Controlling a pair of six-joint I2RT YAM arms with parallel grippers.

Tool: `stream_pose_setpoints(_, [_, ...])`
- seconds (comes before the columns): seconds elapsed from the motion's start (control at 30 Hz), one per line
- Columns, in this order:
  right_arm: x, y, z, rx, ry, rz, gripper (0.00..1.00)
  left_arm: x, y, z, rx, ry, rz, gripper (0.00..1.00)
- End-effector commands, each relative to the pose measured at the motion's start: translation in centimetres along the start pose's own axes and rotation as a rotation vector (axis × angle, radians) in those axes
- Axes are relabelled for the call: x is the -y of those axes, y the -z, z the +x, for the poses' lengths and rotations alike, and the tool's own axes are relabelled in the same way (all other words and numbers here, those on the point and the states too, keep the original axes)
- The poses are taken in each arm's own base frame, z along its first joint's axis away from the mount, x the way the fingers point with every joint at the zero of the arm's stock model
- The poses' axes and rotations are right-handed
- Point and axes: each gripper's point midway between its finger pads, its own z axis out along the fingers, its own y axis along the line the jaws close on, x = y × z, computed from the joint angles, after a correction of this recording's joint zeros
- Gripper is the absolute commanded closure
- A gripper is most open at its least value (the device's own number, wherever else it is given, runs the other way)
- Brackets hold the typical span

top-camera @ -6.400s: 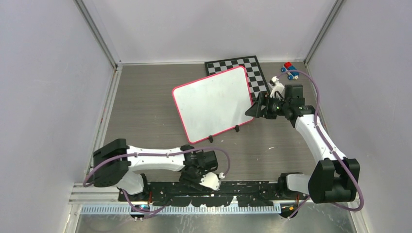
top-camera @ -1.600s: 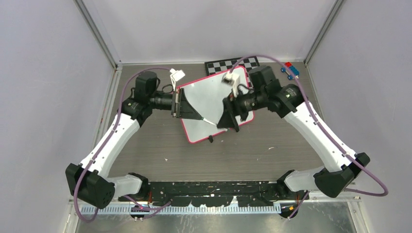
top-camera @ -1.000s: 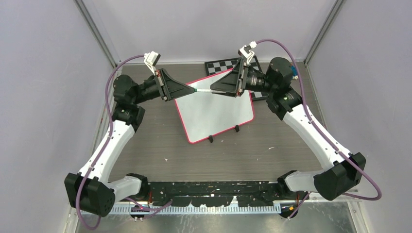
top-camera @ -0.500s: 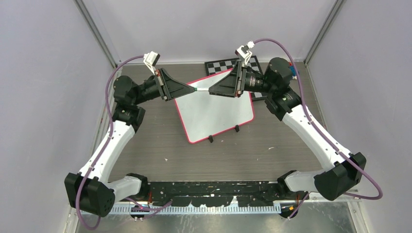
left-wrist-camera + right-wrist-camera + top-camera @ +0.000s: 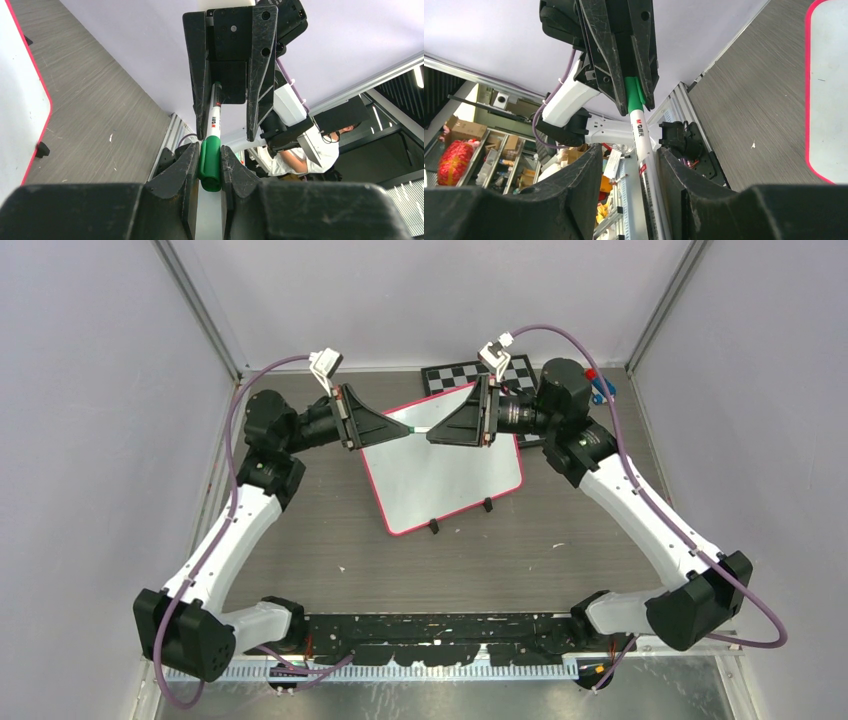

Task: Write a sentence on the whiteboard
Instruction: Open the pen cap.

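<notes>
The left gripper clamps the marker by its green cap above the whiteboard, which stays put on the table. The right gripper has edged closer, its jaws narrowed around the white barrel but not yet gripping.

On my grey wood-grain table rests the whiteboard, its far corner over a chequered board. A small blue-and-red piece sits far right.
</notes>
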Motion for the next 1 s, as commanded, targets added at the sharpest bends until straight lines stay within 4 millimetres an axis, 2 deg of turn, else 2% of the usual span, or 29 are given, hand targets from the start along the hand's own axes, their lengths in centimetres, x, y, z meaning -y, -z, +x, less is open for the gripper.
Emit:
stream_pose_setpoints(0.0, [-3.0, -0.1, -0.8, 0.007, 0.092, -0.065, 0.52, 0.1, -0.4, 0.0, -0.015, -0.032, 0.004, 1.00])
stream_pose_setpoints(0.27, [-2.7, -0.4, -1.1, 0.014, 0.074, -0.059, 0.54, 0.0, -0.5, 0.6, -0.031, -0.023, 0.009, 1.00])
stream_pose_setpoints(0.5, [-1.8, -0.4, -0.8, 0.008, 0.072, -0.027, 0.71, 0.2, -0.6, 0.7, -0.038, -0.028, 0.014, 1.00])
stream_pose_setpoints(0.6, [-1.4, -0.4, -0.7, 0.006, 0.078, -0.009, 0.70, 0.1, -0.6, 0.9, -0.043, -0.027, 0.015, 1.00])
stream_pose_setpoints(0.67, [-1.2, -0.3, -0.7, 0.008, 0.081, 0.001, 0.59, 0.1, -0.5, 1.0, -0.044, -0.026, 0.015, 1.00])
stream_pose_setpoints(0.73, [-1.1, -0.3, -0.8, 0.012, 0.084, 0.009, 0.54, 0.1, -0.5, 1.1, -0.045, -0.028, 0.016, 1.00])
stream_pose_setpoints(0.83, [-1.0, -0.4, -0.9, 0.015, 0.086, 0.013, 0.54, 0.2, -0.4, 1.1, -0.046, -0.028, 0.017, 1.00])
stream_pose_setpoints(0.97, [-1.2, -0.3, -0.9, 0.011, 0.088, 0.009, 0.61, 0.0, -0.4, 1.2, -0.049, -0.019, 0.013, 1.00])
